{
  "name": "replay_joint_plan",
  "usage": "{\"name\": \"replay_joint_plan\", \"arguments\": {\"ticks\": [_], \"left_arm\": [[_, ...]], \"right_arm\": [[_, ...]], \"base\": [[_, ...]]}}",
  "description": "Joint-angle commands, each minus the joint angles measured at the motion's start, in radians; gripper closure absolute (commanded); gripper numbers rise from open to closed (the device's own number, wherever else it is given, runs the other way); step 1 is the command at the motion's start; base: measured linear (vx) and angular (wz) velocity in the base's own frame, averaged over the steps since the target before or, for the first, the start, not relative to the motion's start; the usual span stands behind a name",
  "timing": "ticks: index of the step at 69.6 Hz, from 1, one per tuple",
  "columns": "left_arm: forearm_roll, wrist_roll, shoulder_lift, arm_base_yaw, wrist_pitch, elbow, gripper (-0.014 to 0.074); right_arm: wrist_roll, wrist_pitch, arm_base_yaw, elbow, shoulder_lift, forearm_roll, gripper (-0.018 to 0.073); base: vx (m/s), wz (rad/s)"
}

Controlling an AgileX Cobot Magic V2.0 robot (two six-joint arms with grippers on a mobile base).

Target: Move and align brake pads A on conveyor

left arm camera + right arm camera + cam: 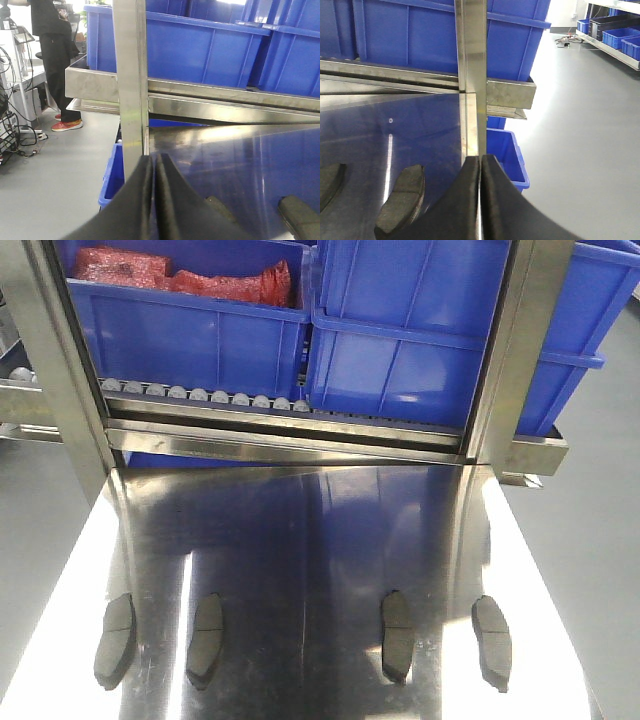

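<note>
Red packets (185,280) in blue bin (190,340)

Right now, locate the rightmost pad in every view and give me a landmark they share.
Front: rightmost pad, lower right on the steel table.
Left wrist: seemingly not in it; the two pads at lower right look like left-hand ones.
Right wrist: lower left, beside the shut right gripper.
Shared landmark: the blue bins behind the table.

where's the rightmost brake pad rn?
Front view: the rightmost brake pad lies flat on the steel table near its right edge, beside the next pad, not touching.
</note>
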Motion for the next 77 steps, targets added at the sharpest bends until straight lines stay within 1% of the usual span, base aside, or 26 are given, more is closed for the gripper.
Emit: {"name": "replay_joint_plan", "arguments": {"ticks": [1,61,69,77], "left_arm": [[-0.006,-0.003,-0.015,-0.001,-0.072,0.017,0.0602],[-0.006,-0.003,-0.015,-0.001,-0.073,0.017,0.0602],[-0.008,-0.006,-0.015,-0.001,-0.111,0.007,0.0602],[-0.008,-0.006,-0.015,-0.001,-0.234,0.007,0.0602]], "right_arm": [[-0.009,-0.074,-0.001,0.011,-0.013,-0.007,0.0566],[-0.009,-0.074,-0.001,0.011,-0.013,-0.007,0.0566],[-0.009,-0.074,-0.001,0.011,-0.013,-0.007,0.0566],[-0.009,-0.074,-0.001,0.011,-0.013,-0.007,0.0566]], "base": [[0.0,0.0],[0.0,0.0],[0.0,0.0],[0.0,0.0]]}}
